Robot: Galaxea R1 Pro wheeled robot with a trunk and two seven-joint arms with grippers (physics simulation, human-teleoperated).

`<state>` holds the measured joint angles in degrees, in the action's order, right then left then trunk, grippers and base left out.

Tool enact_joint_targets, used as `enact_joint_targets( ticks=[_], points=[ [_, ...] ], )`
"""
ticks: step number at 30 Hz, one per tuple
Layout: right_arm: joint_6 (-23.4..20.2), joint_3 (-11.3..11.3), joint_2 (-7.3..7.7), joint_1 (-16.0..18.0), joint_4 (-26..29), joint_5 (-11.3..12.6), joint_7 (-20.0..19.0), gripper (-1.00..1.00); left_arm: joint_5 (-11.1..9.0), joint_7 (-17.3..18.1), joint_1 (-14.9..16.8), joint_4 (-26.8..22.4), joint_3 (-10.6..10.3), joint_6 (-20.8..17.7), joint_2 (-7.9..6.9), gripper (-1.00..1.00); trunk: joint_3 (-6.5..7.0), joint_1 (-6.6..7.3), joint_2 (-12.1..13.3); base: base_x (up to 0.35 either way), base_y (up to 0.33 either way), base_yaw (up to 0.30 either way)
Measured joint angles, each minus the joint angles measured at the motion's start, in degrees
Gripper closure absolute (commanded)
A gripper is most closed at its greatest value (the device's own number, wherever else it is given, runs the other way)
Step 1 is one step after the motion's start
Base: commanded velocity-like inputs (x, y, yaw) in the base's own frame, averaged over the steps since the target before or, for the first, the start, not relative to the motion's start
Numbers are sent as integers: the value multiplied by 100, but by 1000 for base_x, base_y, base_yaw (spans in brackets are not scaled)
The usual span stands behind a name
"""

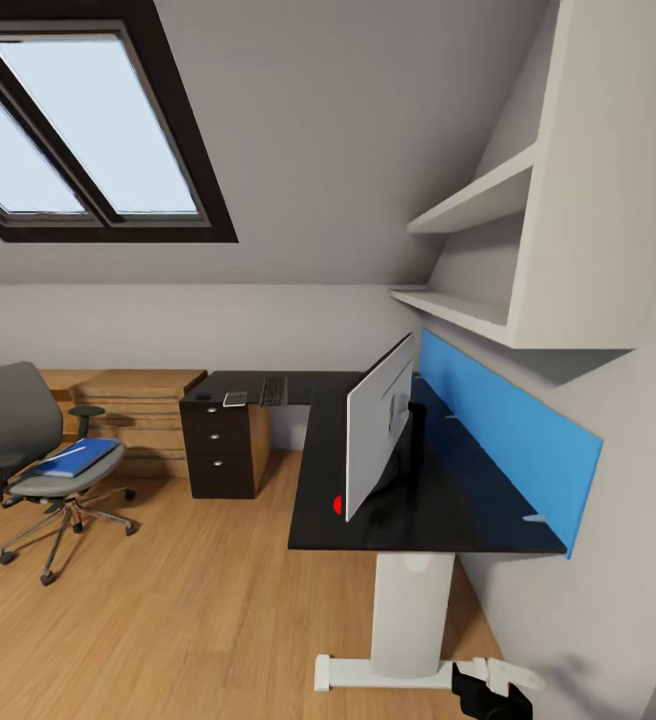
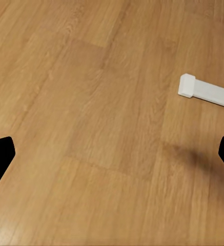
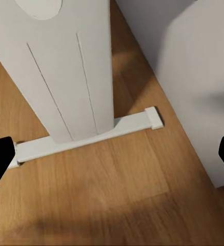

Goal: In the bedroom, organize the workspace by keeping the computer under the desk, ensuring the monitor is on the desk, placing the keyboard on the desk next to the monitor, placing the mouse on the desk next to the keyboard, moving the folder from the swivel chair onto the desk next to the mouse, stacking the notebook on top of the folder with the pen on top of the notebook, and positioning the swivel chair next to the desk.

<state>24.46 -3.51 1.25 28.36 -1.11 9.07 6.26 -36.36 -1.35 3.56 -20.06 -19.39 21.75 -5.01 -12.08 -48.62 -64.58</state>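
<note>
Grippers are hanging low with fingers spread apart and gripping nothing, the left gripper (image 2: pixel 112 156) over bare wooden floor (image 2: pixel 91 102), the right gripper (image 3: pixel 112 156) facing the desk's white pedestal leg (image 3: pixel 65 66). Above, the monitor (image 1: pixel 378 425) is standing edge-on on the desk (image 1: pixel 318 500). Farther off, the keyboard (image 1: pixel 273 391) is lying near what is probably a mouse (image 1: pixel 235 399), while the folder (image 1: pixel 76 457) is resting on the swivel chair (image 1: pixel 28 440).

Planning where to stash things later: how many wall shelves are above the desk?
2. The upper shelf juts from the white wall unit; the lower shelf sits beneath it, just above the blue panel behind the desk. More may lie above the picture's edge.
</note>
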Motion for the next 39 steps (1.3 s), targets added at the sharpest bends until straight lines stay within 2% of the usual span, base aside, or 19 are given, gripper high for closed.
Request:
enact_joint_targets(
  ticks=[14,24,39],
  points=[
    [808,-7,-161,-37,0,35,-52,-100,-21,0,1,160,-16,-1,14,-100,306,308,562,0,0,-129],
    [888,-9,-213,-40,0,43,-54,-100,-22,0,1,173,-9,-1,14,-100,491,528,964,0,0,-221],
    [886,-7,-223,-40,0,8,-53,-100,-40,0,1,177,0,4,14,-100,647,857,1566,0,0,-142]
  ],
)
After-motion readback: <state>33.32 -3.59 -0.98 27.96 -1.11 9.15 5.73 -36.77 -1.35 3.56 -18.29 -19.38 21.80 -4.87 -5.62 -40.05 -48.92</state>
